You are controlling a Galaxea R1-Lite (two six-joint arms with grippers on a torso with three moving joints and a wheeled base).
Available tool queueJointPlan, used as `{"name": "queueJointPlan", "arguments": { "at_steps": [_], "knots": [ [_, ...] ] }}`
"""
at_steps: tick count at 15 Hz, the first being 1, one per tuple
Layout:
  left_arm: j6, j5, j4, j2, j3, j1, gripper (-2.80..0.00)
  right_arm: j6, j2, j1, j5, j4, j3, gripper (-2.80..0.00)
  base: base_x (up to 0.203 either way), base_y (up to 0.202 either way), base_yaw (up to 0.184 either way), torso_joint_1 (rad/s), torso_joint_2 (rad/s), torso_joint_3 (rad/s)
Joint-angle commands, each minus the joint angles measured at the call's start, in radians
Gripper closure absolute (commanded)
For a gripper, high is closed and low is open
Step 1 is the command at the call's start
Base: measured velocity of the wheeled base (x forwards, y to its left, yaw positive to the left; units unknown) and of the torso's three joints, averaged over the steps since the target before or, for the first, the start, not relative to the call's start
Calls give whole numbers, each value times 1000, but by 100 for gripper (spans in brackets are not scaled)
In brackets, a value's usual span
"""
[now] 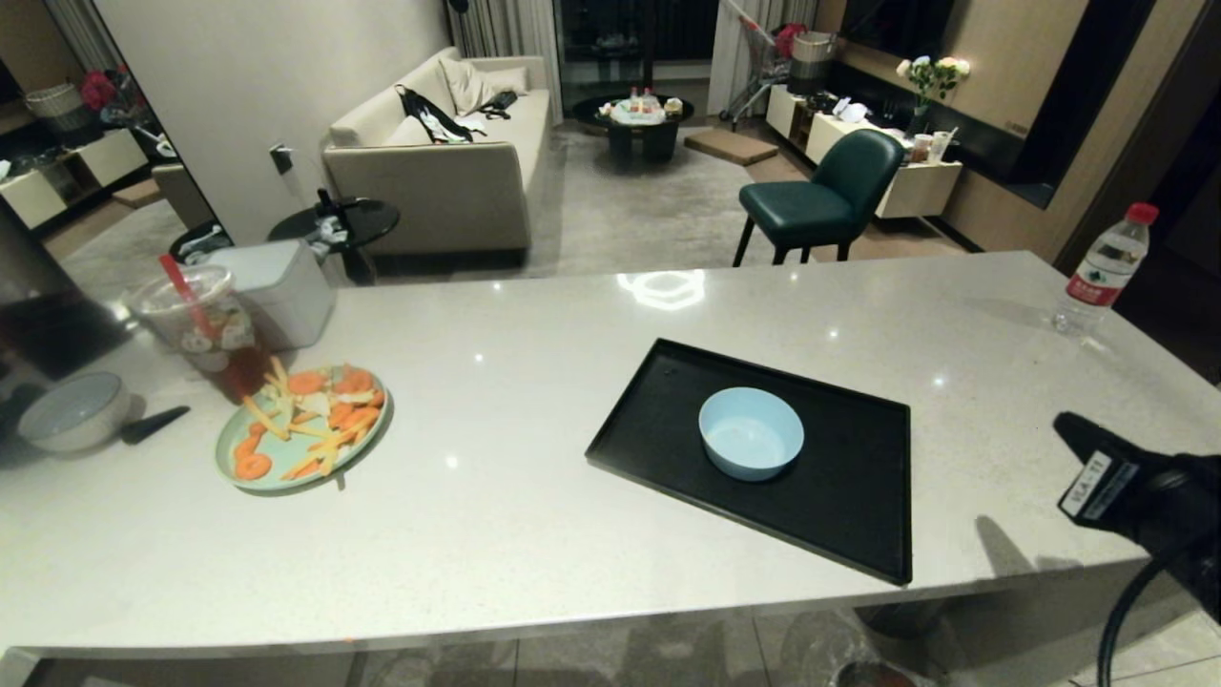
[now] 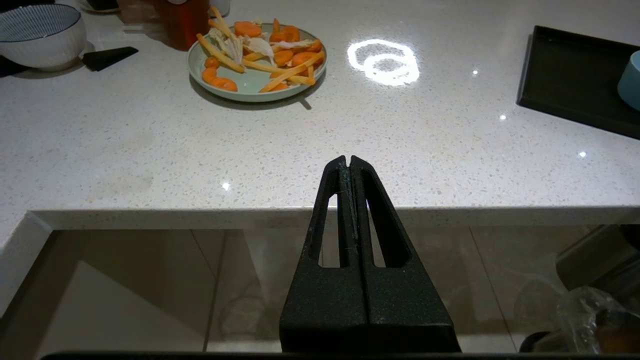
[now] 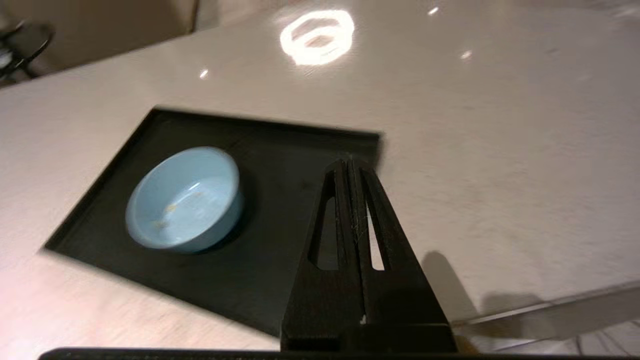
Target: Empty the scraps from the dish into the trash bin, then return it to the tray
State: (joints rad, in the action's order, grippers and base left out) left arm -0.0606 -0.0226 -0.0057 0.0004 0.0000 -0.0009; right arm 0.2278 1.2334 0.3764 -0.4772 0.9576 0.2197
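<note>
The dish [image 1: 751,431], a small light-blue bowl, stands upright near the middle of the black tray [image 1: 858,506] on the counter. In the right wrist view the dish [image 3: 184,199] holds only a few tiny pale bits of scraps [image 3: 170,207]. My right gripper [image 1: 1065,423] hovers to the right of the tray, apart from the dish; its jaws [image 3: 348,161] are shut on nothing. My left gripper [image 2: 348,158] is shut and empty, parked by the counter's near edge. The trash bin [image 2: 597,310] with its clear liner shows on the floor below the counter.
A pale-green plate [image 1: 238,448] of carrot slices and yellow strips lies at the left. Beside it are a drink cup [image 1: 196,324], a white-grey bowl [image 1: 72,410] and a white box [image 1: 277,286]. A water bottle [image 1: 1102,272] stands far right.
</note>
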Motion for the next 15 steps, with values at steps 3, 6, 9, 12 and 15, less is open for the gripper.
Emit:
{"name": "queueJointPlan", "arguments": {
  "at_steps": [3,6,9,12,15],
  "knots": [
    [-1,0,0,1,0,1,0,-85,-112,-294,-5,127,-134,0,0,0,0,0,0,0],
    [-1,0,0,1,0,1,0,-167,-375,-354,-5,55,-195,0,0,0,0,0,0,0],
    [-1,0,0,1,0,-1,0,-246,-736,-370,0,-217,-209,0,0,0,0,1,-1,11],
    [-1,0,0,1,0,1,0,-295,-1116,-375,94,-611,-203,0,0,0,0,0,0,0],
    [-1,0,0,1,0,1,0,-311,-1233,-378,468,-886,-212,0,0,0,0,0,0,0]
  ]
}}
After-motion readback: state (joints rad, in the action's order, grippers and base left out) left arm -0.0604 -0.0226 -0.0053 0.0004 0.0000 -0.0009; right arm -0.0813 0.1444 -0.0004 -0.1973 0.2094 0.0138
